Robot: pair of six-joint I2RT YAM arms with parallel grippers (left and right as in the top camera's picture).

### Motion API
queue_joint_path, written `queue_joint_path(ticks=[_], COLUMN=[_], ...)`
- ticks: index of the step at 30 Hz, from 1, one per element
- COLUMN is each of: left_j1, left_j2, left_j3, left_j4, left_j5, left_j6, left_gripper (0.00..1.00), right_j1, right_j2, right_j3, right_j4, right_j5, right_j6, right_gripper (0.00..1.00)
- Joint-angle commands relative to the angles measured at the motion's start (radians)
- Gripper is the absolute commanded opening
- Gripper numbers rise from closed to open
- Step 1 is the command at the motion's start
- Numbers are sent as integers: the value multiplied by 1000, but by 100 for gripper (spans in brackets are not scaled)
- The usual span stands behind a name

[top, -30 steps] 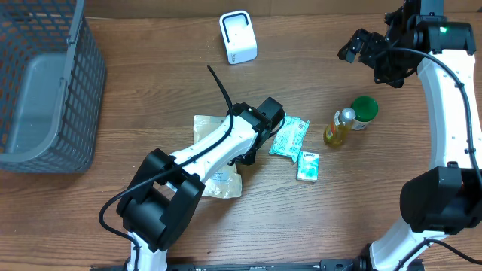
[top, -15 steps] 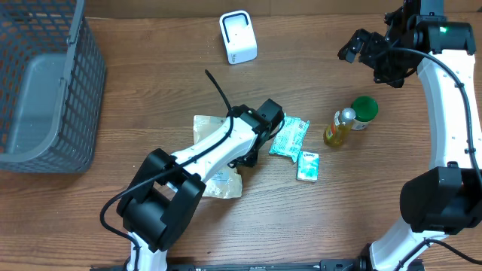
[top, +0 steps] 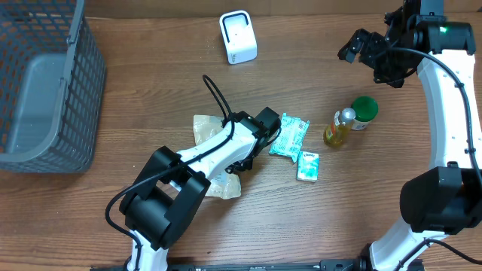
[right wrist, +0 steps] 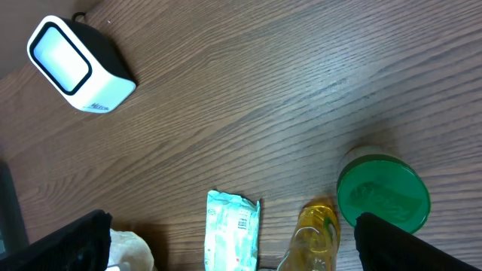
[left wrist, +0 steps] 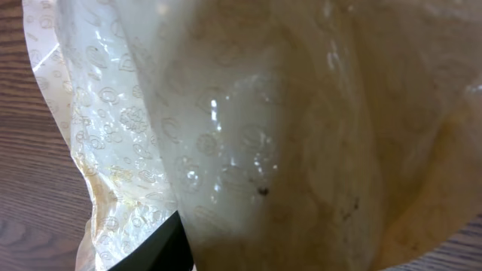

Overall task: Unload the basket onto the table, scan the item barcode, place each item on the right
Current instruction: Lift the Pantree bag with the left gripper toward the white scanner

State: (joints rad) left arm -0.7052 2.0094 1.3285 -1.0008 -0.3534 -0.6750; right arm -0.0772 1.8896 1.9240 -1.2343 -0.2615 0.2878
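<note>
pouch [top: 215, 162]: on the table, nearer than the scanner [top: 238, 36] and well apart from it, under the left arm
left gripper [top: 242, 156]: right at the pouch; cannot tell whether clenched or released
teal packet [top: 289, 137]: near-right of the scanner, beside the pouch
right gripper [top: 365, 56]: right of the scanner, fingers spread wide, empty

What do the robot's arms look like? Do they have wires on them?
The left arm and right arm are white tubes with chunky black joints. Yes, there are wires: a thin black cable loops out of the left arm, and another runs along the right one. The right hand is black, and a little green light glows near it.
</note>
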Motion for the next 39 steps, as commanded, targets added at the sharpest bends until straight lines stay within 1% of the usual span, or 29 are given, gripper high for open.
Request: queue_joint_path(ticks=[1, 3, 4, 6, 7, 9, 12, 17, 19, 22, 25, 31, 35, 36, 39], left_j1=[0, 0, 0, 0, 0, 0, 3, 34, 58, 106, 161, 245, 282, 296, 327], left_j2=[31, 31, 31, 31, 31, 31, 31, 31, 31, 31, 31, 31, 29, 28, 23], left_j3=[26, 53, 74, 111, 133, 166, 205, 322, 371, 428, 441, 441, 442, 444, 464], left_j4=[1, -7, -19, -39, -50, -47, -54, -153, -189, -230, -247, -261, -270, -270, -285], left_j5=[5, -13, -38, -88, -117, -137, -117, -88, -13, 179, 348, 458, 586, 638, 727], left_j6=[73, 129, 144, 148, 148, 175, 235, 324, 392, 520, 616, 651, 725, 750, 774], left_gripper=[38, 37, 33, 11, 4, 4, 4, 4, 4, 4, 5, 4, 4, 4, 4], right_j1=[-2, -2, -2, -2, -2, -2, -2, -2, -2, -2, -2, -2, -2, -2, -2], right_j2=[-16, -16, -15, -15, -15, -16, -15, -16, -16, -15, -15, -15, -15, -15, -15], right_j3=[6, 6, 6, 6, 6, 6, 6, 6, 6, 6, 6, 6, 6, 6, 6], right_j4=[2, 2, 2, 2, 2, 2, 2, 2, 2, 2, 2, 2, 2, 2, 2], right_j5=[7, 7, 7, 7, 7, 7, 7, 7, 7, 7, 7, 7, 7, 7, 7], right_j6=[-1, -1, -1, -1, -1, -1, -1, -1, -1, -1, -1, -1, -1, -1, -1], right_gripper=[100, 100, 100, 100, 100, 100, 100, 100, 100, 100, 100, 100, 100, 100, 100])
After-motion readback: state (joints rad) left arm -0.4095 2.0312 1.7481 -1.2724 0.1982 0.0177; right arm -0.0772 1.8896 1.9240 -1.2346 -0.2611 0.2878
